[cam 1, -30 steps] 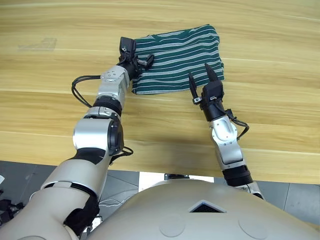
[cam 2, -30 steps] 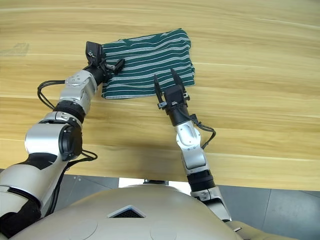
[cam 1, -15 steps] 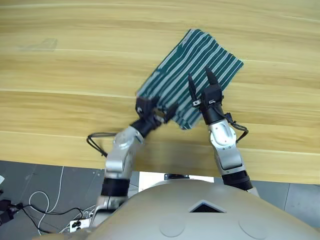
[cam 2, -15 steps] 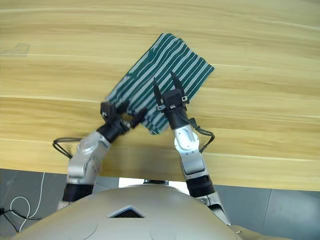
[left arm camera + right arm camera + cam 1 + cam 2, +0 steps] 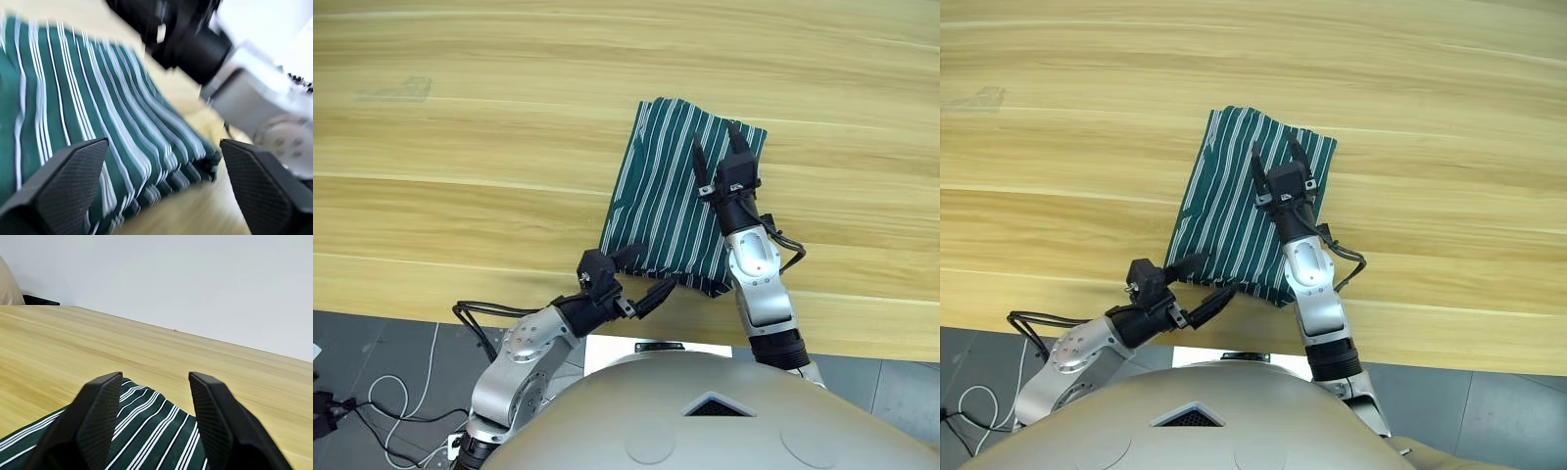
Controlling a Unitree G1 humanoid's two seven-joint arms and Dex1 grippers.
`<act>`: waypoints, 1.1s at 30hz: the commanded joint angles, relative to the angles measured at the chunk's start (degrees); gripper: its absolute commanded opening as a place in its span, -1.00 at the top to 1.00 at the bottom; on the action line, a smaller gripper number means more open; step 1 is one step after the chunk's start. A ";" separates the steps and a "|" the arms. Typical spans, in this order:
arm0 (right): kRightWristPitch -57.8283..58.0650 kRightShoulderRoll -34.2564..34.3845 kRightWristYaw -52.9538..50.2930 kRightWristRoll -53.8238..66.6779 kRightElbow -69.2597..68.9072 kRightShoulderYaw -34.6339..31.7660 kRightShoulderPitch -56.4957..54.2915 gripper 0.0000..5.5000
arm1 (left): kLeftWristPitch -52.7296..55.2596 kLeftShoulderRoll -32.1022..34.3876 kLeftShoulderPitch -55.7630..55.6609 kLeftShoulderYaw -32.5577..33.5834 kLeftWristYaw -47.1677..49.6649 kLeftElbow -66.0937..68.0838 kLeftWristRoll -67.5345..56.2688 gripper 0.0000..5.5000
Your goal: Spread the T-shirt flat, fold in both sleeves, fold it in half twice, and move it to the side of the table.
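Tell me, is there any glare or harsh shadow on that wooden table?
Left eye view: the table is evenly lit, no hot spots; the striped T-shirt throws only a thin shadow along its near edge. Right wrist view: a soft sheen lies on the wood.

Grey floor (image 5: 372,343) with loose cables (image 5: 399,423); white wall (image 5: 195,279) behind.

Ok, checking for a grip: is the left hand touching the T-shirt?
Cannot tell. In the left wrist view the left hand is open, the T-shirt lying past its fingers, with no contact or gap plainly shown.
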 commanded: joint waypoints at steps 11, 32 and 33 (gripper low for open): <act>-12.17 -30.33 8.49 0.74 1.94 -21.74 6.77 0.09 | -26.46 9.70 -30.54 9.26 8.63 45.55 32.83 -0.53; -27.47 -43.80 20.32 -9.06 10.21 -14.43 12.72 0.09 | -27.95 14.83 -11.06 4.89 3.64 28.78 32.16 -0.53; -28.63 -45.47 19.86 -11.59 11.24 -13.79 12.86 0.09 | -28.41 15.27 -11.85 6.44 4.45 29.71 32.33 -0.53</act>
